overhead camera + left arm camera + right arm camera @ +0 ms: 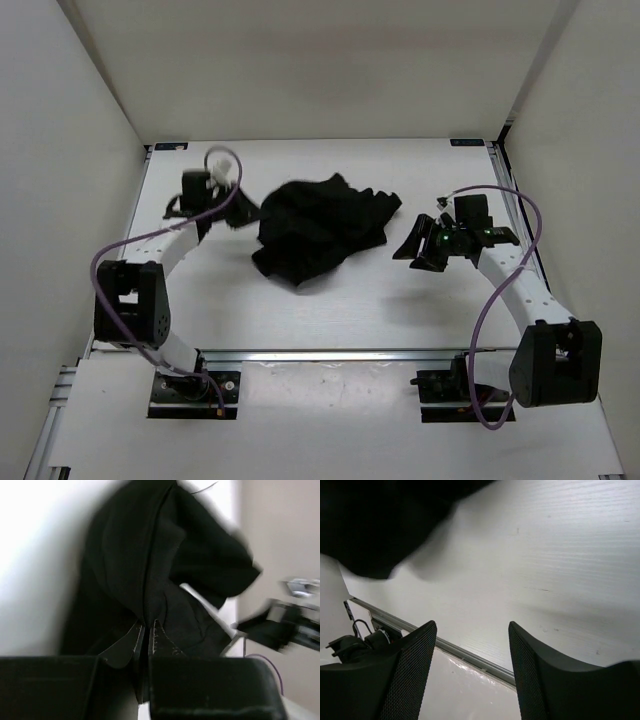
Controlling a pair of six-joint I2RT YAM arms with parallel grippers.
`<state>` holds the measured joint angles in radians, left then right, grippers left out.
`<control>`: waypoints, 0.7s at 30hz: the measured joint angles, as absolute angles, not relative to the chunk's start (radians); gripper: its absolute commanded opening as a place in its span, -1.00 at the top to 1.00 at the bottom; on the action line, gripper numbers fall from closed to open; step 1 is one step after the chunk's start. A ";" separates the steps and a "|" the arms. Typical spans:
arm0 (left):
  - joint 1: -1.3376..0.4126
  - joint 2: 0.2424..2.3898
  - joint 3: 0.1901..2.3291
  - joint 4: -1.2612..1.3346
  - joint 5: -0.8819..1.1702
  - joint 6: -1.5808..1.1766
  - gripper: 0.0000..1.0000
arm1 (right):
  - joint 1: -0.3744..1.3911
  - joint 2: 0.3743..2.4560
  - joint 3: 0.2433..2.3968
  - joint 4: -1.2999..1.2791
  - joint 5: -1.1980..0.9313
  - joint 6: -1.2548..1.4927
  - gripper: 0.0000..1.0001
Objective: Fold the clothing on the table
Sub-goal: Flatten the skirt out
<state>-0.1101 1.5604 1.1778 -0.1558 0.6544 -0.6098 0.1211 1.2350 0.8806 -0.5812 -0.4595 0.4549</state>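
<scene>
Fingers (131, 647) of the left gripper (146, 627) sit at the lower middle of the left wrist view, almost together, with only a thin slit between them. A crease of the clothing (150, 555) runs straight down to their tips. I cannot tell whether any fabric is pinched in that slit or merely lies against it.

In the right wrist view the right gripper (471, 627) fills the bottom of the frame. Its two mesh-faced fingers (410, 670) are spread wide with nothing between them, and they hover over the bare white table (545, 555). The metal rail (460, 652) crosses behind them at lower left, and a blurred edge of the black cloth takes the upper left corner.

From above, the rail runs across the lower third of the frame, with both arm bases just below it. Past it, in the middle of the table (350, 310), the clothing (320, 230) lies as one crumpled black heap, bunched and wrinkled, not laid flat. The left gripper (243, 213) touches the heap's left edge. The right gripper (415, 250) is near its right side but apart from it, jaws pointing toward the cloth.
</scene>
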 measured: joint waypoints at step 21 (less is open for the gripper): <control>-0.197 1.600 0.625 -0.133 0.623 -0.664 1.00 | 0.350 1.605 1.138 -0.588 -0.473 0.478 1.00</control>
<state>-0.1974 1.6005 0.6247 -0.1333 0.6228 -0.6636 0.3504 1.6047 1.1381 -0.5880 -0.4732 0.4782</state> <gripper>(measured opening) 0.135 0.214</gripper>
